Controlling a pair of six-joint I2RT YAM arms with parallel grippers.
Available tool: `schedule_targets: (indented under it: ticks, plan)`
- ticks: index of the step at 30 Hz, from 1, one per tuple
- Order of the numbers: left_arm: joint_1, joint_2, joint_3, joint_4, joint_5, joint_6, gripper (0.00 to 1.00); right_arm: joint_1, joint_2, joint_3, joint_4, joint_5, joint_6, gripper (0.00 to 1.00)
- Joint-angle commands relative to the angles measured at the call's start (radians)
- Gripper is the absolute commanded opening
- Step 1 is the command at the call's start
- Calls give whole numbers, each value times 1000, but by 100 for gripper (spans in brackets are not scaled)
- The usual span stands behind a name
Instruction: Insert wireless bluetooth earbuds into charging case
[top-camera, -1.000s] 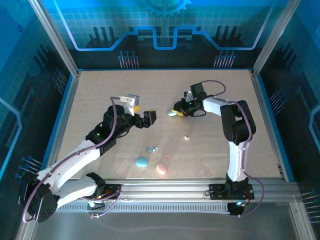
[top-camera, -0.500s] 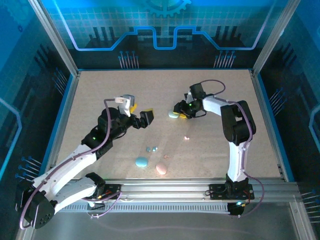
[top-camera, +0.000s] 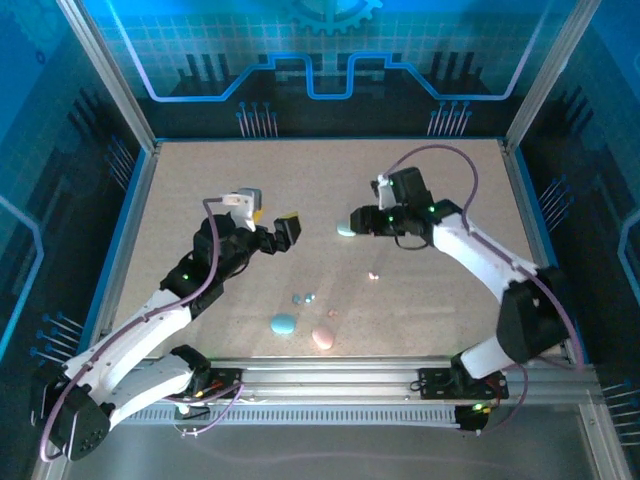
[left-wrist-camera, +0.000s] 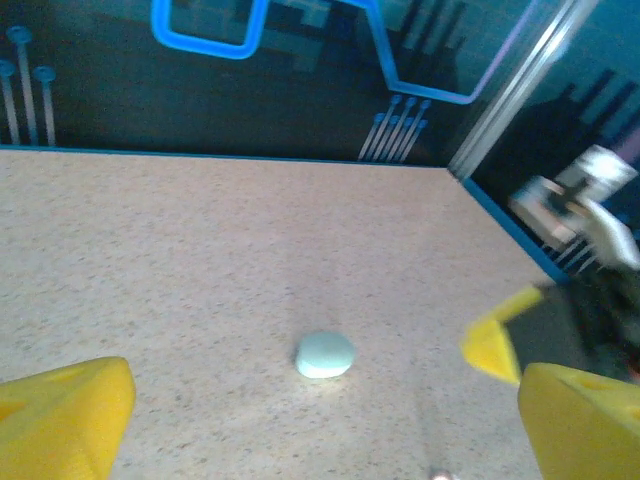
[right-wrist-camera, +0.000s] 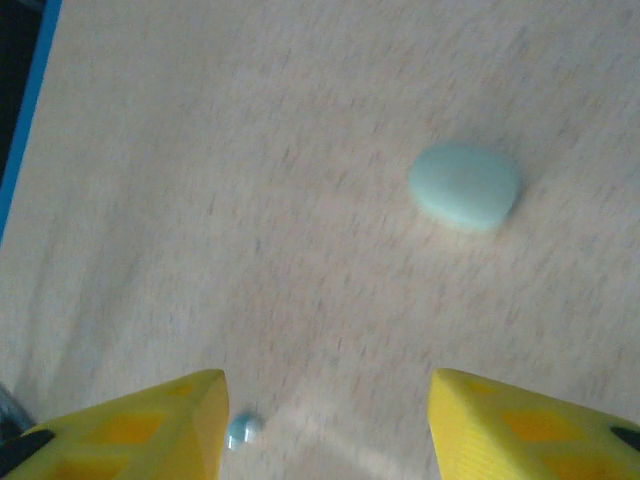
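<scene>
Earbuds (top-camera: 303, 298) lie loose beside three shut cases (top-camera: 283, 323) — left pincer (top-camera: 272, 212) and right pincer (right-wrist-camera: 325, 405) both gape empty.

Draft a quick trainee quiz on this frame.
1. True or false: the right gripper holds the teal case.
2. Which case lies closest to the right gripper? A) blue case B) pink case C) teal case
3. Fill in: the left gripper has its jaws ____.
Key: 1 false; 2 C; 3 open.
</scene>
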Motion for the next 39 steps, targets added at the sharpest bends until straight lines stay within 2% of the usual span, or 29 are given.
schedule_targets:
  ticks: [1,4,9,14,19,22,30,39]
  plan:
    - [32,-1,-7,-39,-47,-46,99,95,-76,-135,-29,59,-11,54]
    - [45,-6,-19,-32,-60,-63,99,211,-135,-202,-14,30,8,54]
    - [59,-30,-26,-58,-118,-78,99,410,-95,-175,-126,100,-6,56]
    - [67,-52,0,-149,-205,-85,99,588,61,-71,-211,169,12,57]
    - [76,-79,5,-194,-250,-85,99,699,203,24,-286,287,59,59]
    - [82,-93,1,-197,-256,-84,99,734,241,54,-311,344,77,61]
    - [95,-120,-8,-196,-262,-86,99,752,325,100,-343,335,95,61]
    - [98,-117,-18,-182,-248,-88,99,753,390,133,-357,313,103,54]
